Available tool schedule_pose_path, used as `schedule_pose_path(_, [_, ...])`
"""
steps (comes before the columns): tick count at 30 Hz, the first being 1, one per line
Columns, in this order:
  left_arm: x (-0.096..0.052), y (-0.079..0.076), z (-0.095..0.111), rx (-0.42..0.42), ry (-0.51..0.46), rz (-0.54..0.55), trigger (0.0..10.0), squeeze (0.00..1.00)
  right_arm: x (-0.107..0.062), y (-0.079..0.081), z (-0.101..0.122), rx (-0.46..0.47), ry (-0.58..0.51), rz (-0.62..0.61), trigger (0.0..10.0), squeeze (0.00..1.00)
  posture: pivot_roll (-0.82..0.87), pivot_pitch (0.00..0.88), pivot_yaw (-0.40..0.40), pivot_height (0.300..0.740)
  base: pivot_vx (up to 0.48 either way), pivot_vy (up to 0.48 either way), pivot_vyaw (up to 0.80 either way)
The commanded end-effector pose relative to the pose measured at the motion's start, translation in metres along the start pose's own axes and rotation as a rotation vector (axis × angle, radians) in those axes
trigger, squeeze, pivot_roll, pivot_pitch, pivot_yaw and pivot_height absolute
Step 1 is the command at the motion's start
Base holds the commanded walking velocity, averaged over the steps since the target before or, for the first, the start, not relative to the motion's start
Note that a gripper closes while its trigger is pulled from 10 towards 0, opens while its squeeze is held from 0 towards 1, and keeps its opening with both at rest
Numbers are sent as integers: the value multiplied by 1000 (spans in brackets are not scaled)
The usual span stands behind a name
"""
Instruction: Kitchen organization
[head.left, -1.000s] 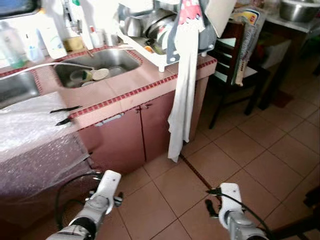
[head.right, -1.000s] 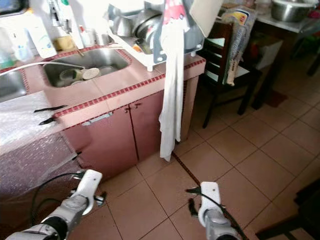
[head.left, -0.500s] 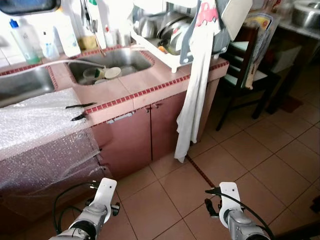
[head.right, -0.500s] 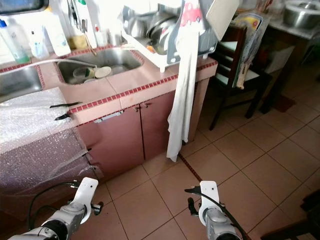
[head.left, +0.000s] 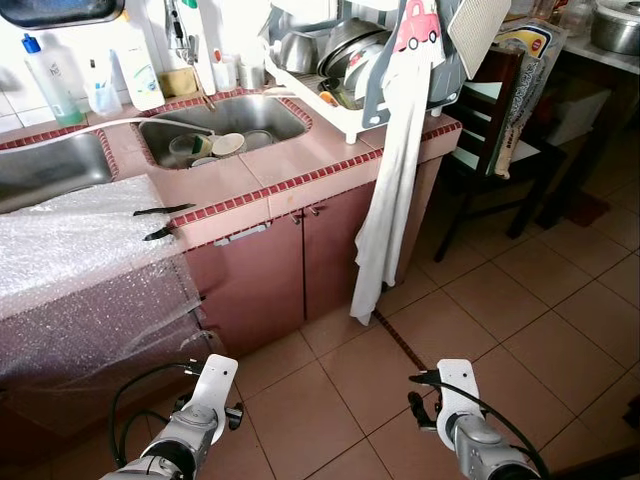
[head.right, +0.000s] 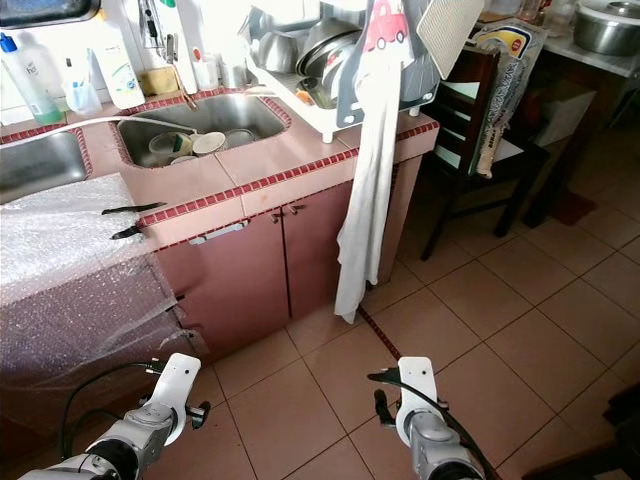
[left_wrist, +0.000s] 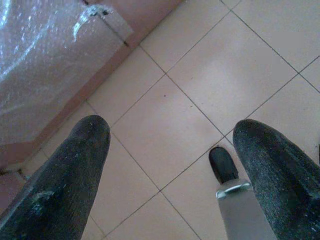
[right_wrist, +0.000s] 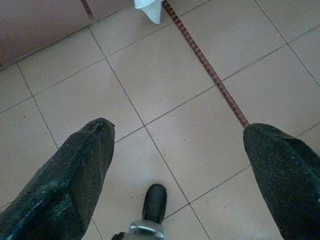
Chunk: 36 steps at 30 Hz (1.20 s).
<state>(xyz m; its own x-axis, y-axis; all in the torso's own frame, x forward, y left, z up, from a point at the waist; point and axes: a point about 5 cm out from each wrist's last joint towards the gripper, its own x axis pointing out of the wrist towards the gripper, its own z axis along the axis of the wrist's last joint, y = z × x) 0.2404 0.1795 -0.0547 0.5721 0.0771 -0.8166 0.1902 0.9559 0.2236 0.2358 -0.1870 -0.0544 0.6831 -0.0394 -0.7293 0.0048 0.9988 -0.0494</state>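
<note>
Hard to judge how far kitchen organization has come: dishes (head.left: 215, 146) lying in the right-hand sink (head.left: 262, 118), a rack (head.left: 340, 60) crowded with pots and bowls on the counter (head.left: 300, 165) just right of it, a pale cloth (head.left: 390, 200) hanging from the counter edge down almost to the floor tiles (head.left: 480, 310). Fits equally a kitchen with washing-up waiting and one where some pieces already stand racked and the rest remain; no telling which from here. Further left, bubble wrap (head.left: 70, 250) draped over the counter and down the cabinet front, with two thin dark items (head.left: 160, 222) lying at its right edge, too small to name. Bottles (head.left: 50, 75) standing along the far wall behind the sink. Both arms low and near, hanging over bare tiles: left gripper (left_wrist: 170, 145) spread wide, fingers holding nothing; right gripper (right_wrist: 177, 145) likewise wide apart and empty. Sink and rack up at counter level, cloth hanging lower, all well apart from both grippers, so nothing within reach. A dark chair (head.left: 490, 130) at the far right, beside the counter end.
</note>
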Motion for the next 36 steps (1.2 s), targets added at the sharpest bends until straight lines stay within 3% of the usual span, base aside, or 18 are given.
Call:
schedule_pose_path(1, [0,0,6,14,-18,-6,10000,0,-1,-2,-2,-8,1,-12,10000,0,-32,0,35,740,0,-330,0])
schedule_pose_path(18, [0,1,4,19,-20,-14,10000,0,-1,-2,-4,-14,6,-11,10000,0,-31,0,37,740,0,-322,0])
schedule_pose_path(36, [0,3,6,14,-32,-4,10000,0,-1,-1,-6,0,10,-15,10000,0,-27,0,41,740,0,0,0])
